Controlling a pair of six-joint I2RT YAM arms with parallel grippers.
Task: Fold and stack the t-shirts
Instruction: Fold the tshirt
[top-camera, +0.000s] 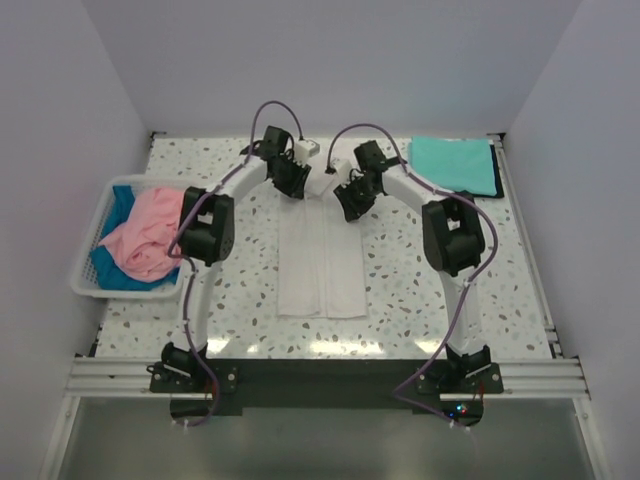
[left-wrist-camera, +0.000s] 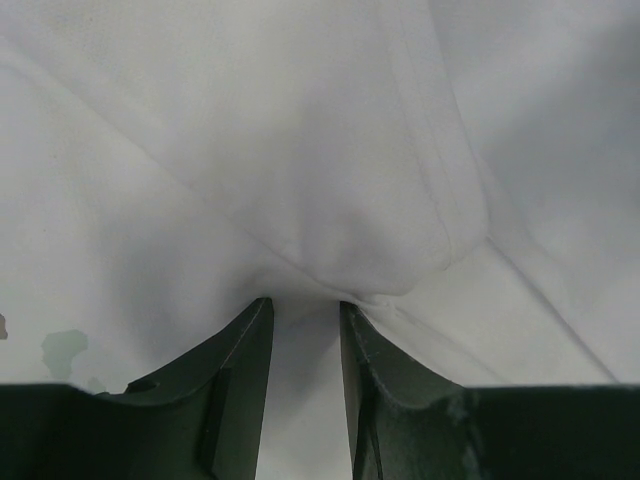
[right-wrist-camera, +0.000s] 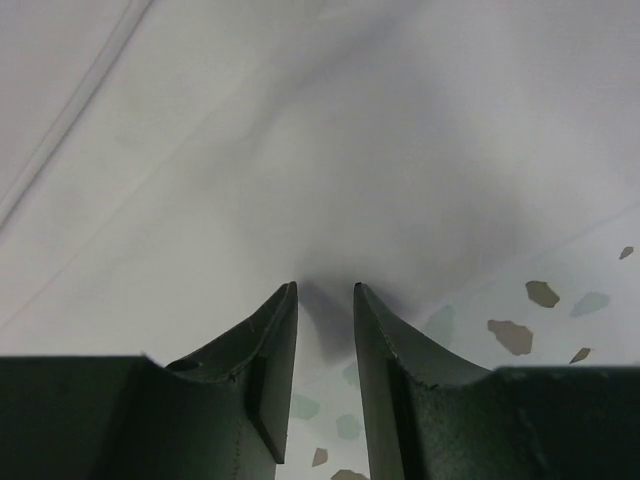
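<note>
Top external view: a white plastic lattice basket (top-camera: 85, 285) at the left edge holds a crumpled pink cloth t-shirt (top-camera: 145, 235) and a blue cloth t-shirt (top-camera: 122, 197). At centre, the left gripper (left-wrist-camera: 305, 303) and right gripper (right-wrist-camera: 325, 288) each have their jaws part open at the far end of a white cloth t-shirt (top-camera: 320, 270) folded into a long strip. A folded teal cloth t-shirt (top-camera: 455, 165) lies upper right. Lifting both corners level and carrying them together toward the near hem should keep the fold square.

Basket (top-camera: 88, 285) left, long shirt (top-camera: 320, 275) centre, folded shirt (top-camera: 455, 165) right.
</note>
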